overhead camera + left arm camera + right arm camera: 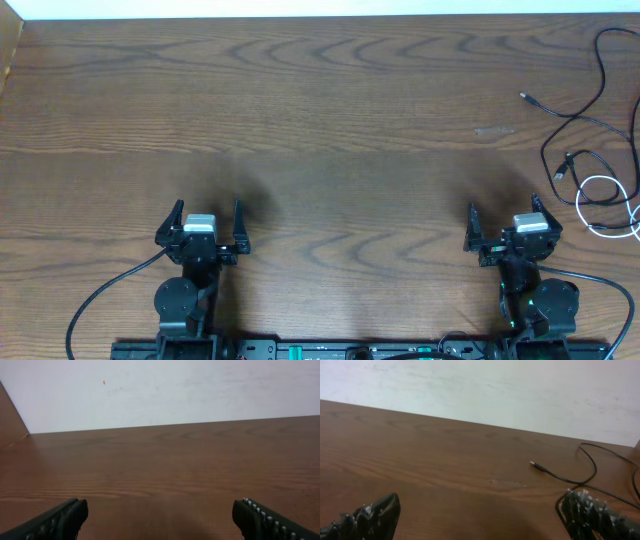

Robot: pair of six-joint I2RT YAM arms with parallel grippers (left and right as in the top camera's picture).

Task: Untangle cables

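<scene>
Brown wood tabletop (320,120), wide bare stretch across its middle. We see black cables (572,117) and one white cable (598,179) bunched at its right edge, just beyond the right tool (504,205). Left tool (208,205) well apart from them. Both tools released, jaws spread.

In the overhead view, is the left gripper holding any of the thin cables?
No, the left gripper is open with nothing between its fingers, and the cables lie far from it near the right edge of the table.
</scene>
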